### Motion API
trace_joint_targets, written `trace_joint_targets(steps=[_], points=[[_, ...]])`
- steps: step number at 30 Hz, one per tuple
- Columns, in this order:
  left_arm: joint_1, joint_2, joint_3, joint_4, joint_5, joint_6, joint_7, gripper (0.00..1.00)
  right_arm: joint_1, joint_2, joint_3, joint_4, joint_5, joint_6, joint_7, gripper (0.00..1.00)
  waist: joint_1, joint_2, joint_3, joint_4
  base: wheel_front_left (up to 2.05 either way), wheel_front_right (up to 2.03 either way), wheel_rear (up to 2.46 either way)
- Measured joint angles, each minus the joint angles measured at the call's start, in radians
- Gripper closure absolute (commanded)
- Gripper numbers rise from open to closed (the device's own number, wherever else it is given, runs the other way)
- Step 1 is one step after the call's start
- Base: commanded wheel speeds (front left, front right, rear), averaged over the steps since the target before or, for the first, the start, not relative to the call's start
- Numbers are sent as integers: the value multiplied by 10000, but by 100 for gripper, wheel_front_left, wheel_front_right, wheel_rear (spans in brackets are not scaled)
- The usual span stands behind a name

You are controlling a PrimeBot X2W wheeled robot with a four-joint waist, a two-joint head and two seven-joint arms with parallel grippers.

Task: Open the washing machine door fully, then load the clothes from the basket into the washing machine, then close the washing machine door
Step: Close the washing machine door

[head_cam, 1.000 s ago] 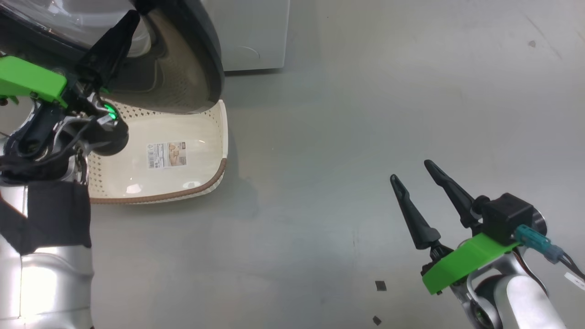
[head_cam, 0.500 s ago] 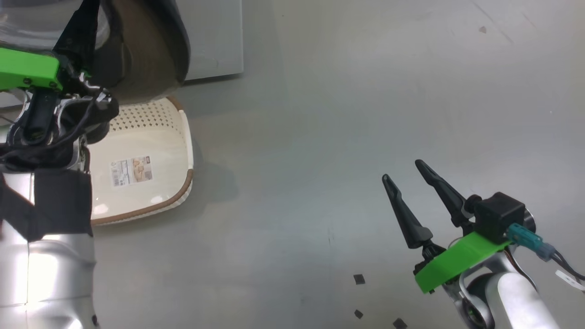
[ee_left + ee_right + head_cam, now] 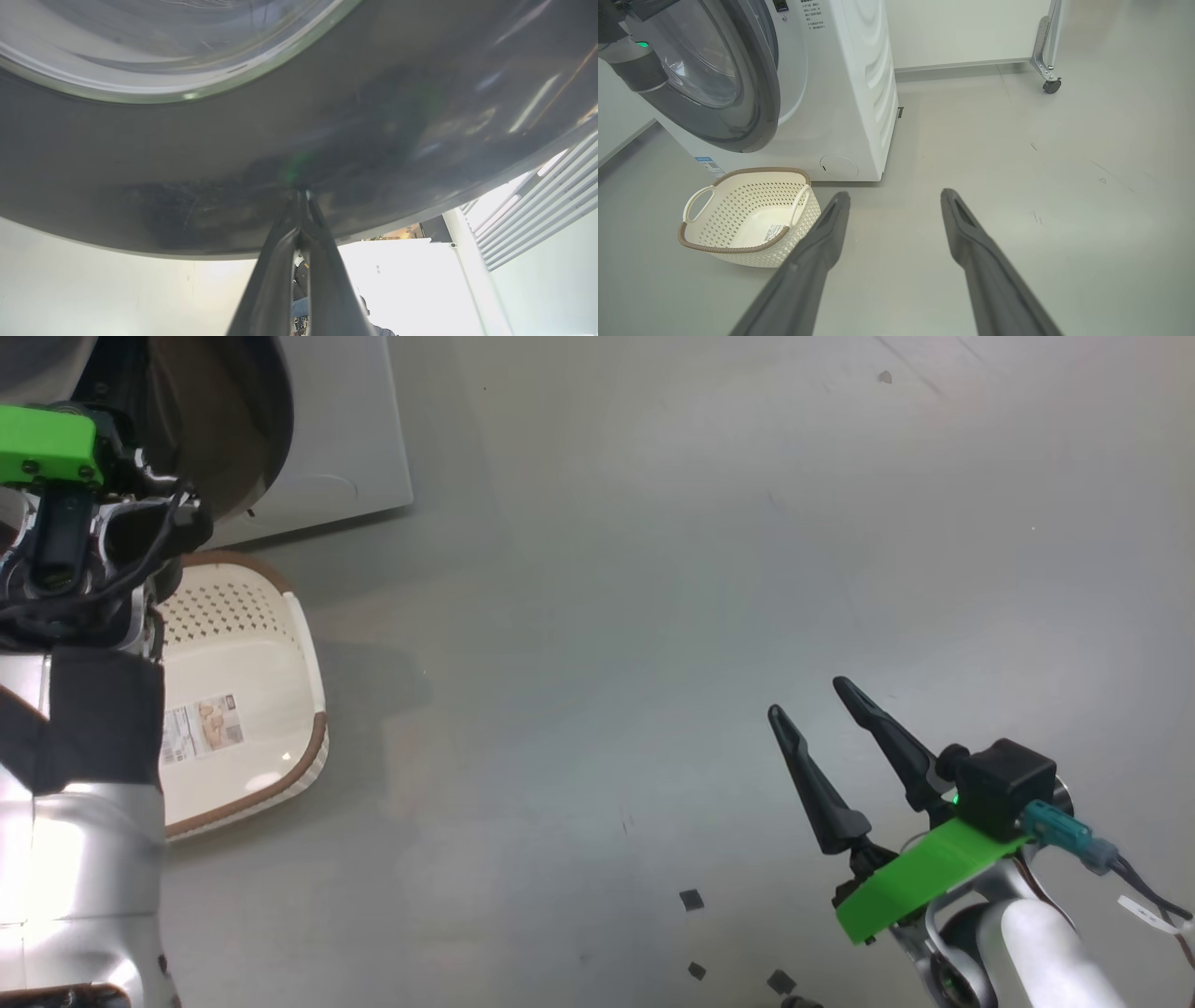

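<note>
The washing machine (image 3: 840, 93) is a white front-loader. Its door (image 3: 759, 93) has a black rim and a glass bowl and stands at a small angle to the front. My left gripper (image 3: 301, 193) is shut, and its tips press against the door's black rim (image 3: 327, 140) below the glass (image 3: 163, 37). The cream basket (image 3: 747, 219) sits on the floor before the machine with nothing in it. It also appears beside my left arm as the basket (image 3: 243, 709). The clothes are out of view. My right gripper (image 3: 808, 698) hangs open over bare floor, far right of the basket, with nothing between its fingers (image 3: 817, 252).
Grey floor (image 3: 607, 616) spreads to the right of the machine. A metal frame leg on a caster (image 3: 1050, 84) stands at the back right by the white wall. Small black tape marks (image 3: 691, 899) dot the floor near my right arm.
The head camera has turned, shifting the whole picture left. The door, with my shut left gripper on it, has swung off the basket toward the machine. The right gripper stays open.
</note>
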Motion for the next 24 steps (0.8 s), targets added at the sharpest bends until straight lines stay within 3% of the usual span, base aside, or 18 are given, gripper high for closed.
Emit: trace_joint_targets(steps=[10,24], points=[[5,144,-102,140,-447,-2,-326,100,-68,2,-48,150,128,0,-104,0,0,0,-89,-85,0,0,0],[1454,-27,433,-577,-1150,-4,-828,100,-255,6,-504,362,-328,0,-165,0,0,0,-685,668,0,0,0]])
